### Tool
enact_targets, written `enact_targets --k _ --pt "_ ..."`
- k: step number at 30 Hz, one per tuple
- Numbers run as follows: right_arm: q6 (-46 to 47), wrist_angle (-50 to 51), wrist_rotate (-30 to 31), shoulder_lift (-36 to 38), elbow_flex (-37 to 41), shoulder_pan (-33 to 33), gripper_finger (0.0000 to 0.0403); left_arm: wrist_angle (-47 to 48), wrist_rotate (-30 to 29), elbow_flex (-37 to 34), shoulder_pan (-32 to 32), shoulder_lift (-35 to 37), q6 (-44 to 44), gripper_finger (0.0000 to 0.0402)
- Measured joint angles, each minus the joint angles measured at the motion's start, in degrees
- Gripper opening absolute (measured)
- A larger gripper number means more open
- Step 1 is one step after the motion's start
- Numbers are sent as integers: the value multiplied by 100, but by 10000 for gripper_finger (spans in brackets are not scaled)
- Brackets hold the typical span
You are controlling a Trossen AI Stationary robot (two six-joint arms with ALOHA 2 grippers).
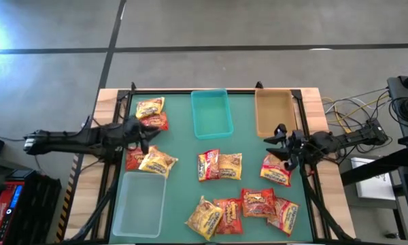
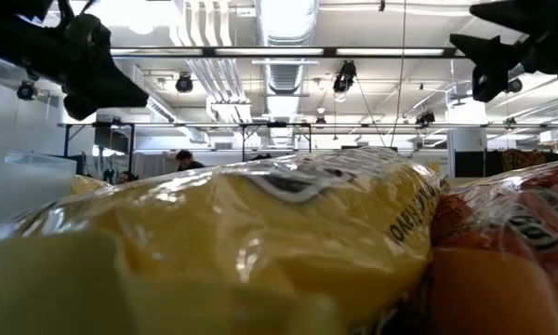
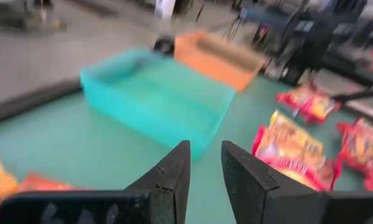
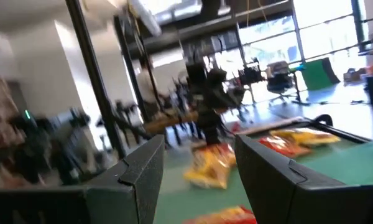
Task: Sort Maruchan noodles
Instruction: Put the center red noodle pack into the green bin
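Green matting covers the work table [image 1: 183, 146], with Maruchan noodle packets scattered between three bins and none sorted yet. At far left, the left gripper [image 1: 144, 138] hangs above a cluster of four packets, its jaws parted by a narrow gap and holding nothing; a yellow packet [image 1: 156, 161] lies just below and ahead of the jaws, a red packet [image 1: 134, 158] beside it, and a yellow-and-red pair [image 1: 151, 112] to the jaws' other side. A clear bin [image 1: 139, 203] sits near that arm, the teal bin [image 1: 211, 113] straight ahead of its fingers. Mid-table lie a red and yellow pair [image 1: 219, 165] and a row of four more packets [image 1: 241, 212]. At right, past the tan bin [image 1: 273, 112], the right gripper [image 1: 280, 146] hovers with jaws partly open and empty, a red packet [image 1: 276, 170] just beside them. A clean pick likely calls for widening the left jaws, dropping squarely over one packet's middle, and pinching the crinkly wrap without catching its neighbour.
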State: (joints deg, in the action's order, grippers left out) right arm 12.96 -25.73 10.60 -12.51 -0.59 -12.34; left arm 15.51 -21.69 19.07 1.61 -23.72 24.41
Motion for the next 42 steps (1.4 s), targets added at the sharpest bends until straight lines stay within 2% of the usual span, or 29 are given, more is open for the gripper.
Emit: enact_targets --k 7,11,20,23,28,32,38,42 --pt "-74 -305 180 -2 0 -1 185 281 619 382 -2 -630 312 75" --pt "452 -313 722 -2 2 0 185 287 662 680 -2 -1069 310 75" --pt "729 -334 850 -3 2 0 185 218 782 1090 -9 -2107 130 75" --pt "963 -340 861 -46 2 0 185 -81 781 1079 -18 -2392 156 75" --pt "721 -653 1337 -86 2 2 185 -737 955 998 -68 -2856 281 75" --pt "971 -770 1346 -113 2 0 185 -1194 1075 977 -165 -3269 427 75" --pt "1464 -737 1468 -404 -19 0 185 -1396 1077 1076 -347 -3876 515 75" --pt "1555 -545 1510 -817 -330 0 185 -1393 1077 1146 -407 -4116 514 75"
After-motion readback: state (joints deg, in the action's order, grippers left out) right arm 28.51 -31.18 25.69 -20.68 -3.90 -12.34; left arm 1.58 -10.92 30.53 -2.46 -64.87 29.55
